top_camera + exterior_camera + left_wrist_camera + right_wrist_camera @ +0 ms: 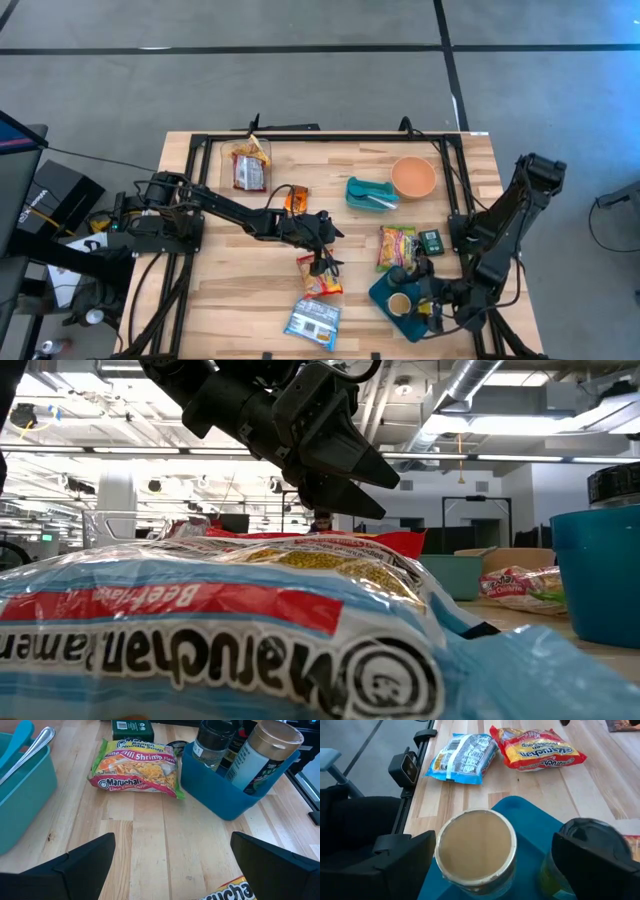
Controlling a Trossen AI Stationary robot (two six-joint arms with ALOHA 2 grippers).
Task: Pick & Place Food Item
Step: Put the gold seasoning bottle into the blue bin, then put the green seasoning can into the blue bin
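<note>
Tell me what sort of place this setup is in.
Probably an industrial lab or workshop: exposed ceiling ducts and strip lights overhead, a grey concrete floor, and a wooden table in a black frame, strewn with ramen packets for robot practice.

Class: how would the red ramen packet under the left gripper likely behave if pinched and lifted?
The red ramen packet is a thin glossy wrapper, so probably light and slippery. It lies flat, so it shouldn't roll. The open left gripper might crack the noodle block if it squeezes hard.

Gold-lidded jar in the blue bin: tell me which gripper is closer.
Right. The right gripper hangs directly over the gold-lidded jar, jaws open on either side of it. The left gripper is off over the red ramen packet.
</note>
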